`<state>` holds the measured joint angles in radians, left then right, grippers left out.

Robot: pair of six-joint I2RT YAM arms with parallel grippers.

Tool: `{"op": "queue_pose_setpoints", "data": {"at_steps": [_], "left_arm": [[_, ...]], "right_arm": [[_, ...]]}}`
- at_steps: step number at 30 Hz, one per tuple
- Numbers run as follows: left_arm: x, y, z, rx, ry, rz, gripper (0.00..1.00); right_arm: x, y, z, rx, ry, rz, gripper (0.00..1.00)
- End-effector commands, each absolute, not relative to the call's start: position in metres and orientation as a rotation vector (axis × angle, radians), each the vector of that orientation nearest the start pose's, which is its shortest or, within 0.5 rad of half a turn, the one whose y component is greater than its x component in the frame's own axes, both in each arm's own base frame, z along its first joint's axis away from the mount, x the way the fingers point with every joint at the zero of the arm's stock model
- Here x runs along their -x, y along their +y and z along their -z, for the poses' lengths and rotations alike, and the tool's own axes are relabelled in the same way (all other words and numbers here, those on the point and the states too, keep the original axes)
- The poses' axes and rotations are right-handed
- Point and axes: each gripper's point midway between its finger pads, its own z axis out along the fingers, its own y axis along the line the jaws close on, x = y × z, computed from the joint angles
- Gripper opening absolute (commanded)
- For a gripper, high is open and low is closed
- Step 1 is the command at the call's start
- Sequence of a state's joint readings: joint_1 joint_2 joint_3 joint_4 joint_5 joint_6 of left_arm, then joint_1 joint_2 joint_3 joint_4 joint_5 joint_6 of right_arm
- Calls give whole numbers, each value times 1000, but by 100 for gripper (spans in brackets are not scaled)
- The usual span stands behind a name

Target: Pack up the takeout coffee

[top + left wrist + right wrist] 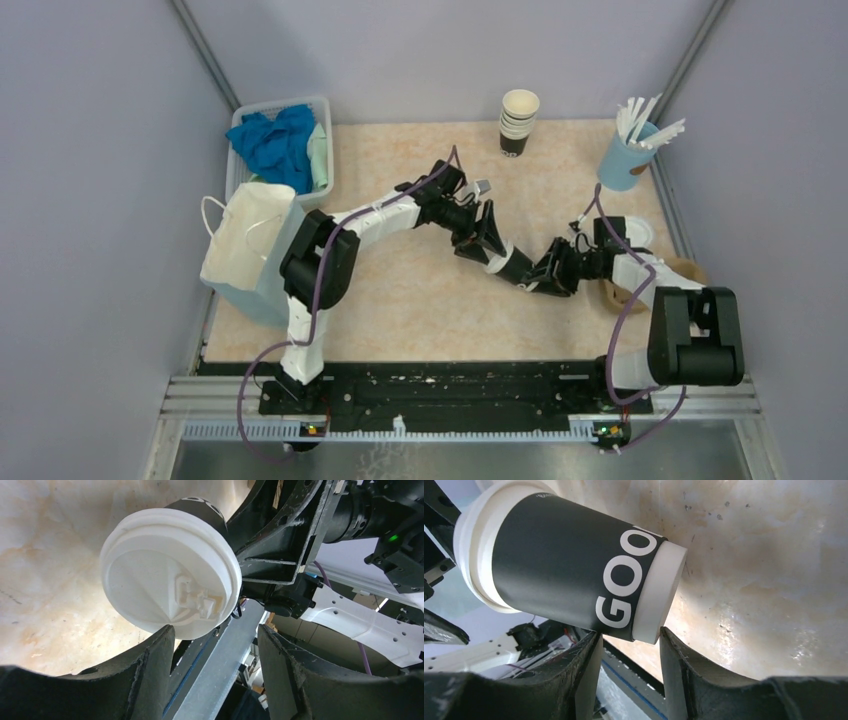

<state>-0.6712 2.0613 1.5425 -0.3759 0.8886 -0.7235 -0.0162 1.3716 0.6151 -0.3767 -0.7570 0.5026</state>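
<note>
The takeout coffee, a dark cup with white lettering and a white sip lid, lies tilted on its side mid-table between my two grippers. In the right wrist view, my right gripper has one fingertip on the dark wall and the other on the white base rim, pinching the cup's bottom end. The lid faces the left wrist camera. My left gripper stands open just short of it, one fingertip brushing the lid's edge and the other well apart. From above, the left gripper and right gripper meet at the cup.
A light blue paper bag stands at the left edge, in front of a white basket holding cloths. A stack of lidless cups sits at the back. A blue holder of white sticks is back right, with a brown basket under the right arm.
</note>
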Motion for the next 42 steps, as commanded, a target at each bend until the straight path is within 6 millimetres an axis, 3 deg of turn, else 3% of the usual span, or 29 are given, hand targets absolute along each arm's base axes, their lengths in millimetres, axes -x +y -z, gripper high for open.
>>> {"op": "queue_pose_setpoints", "data": {"at_steps": [1,9,17,21,24,28,31,35,38,42], "left_arm": [[-259,-433,-171,-511,2616,1716,68],[-256,-459,-183,-568,2585,1750,68],[-245,-468,-174,-600,2619,1750,68],[-251,-470,-179,-601,2603,1734,69],[-261,-460,-196,-599,2542,1678,73],[-277,-419,-215,-521,2494,1569,79],[-297,-379,-220,-399,2457,1494,85],[-336,-331,-210,-220,2425,1420,94],[-364,-317,-203,-164,2407,1420,98],[-409,-314,-191,-135,2364,1415,98]], "right_arm": [[-258,150,-86,-402,2488,-1374,45],[-262,159,-71,-458,2480,-1427,46],[-271,156,-56,-482,2492,-1374,48],[-271,150,-59,-447,2521,-1303,50],[-276,135,-70,-334,2554,-1123,57],[-291,132,-89,-166,2544,-986,70],[-311,144,-101,-77,2508,-947,80],[-361,155,-115,-91,2408,-981,86],[-402,161,-117,-137,2369,-995,88],[-456,177,-118,-206,2271,-1108,87]]}}
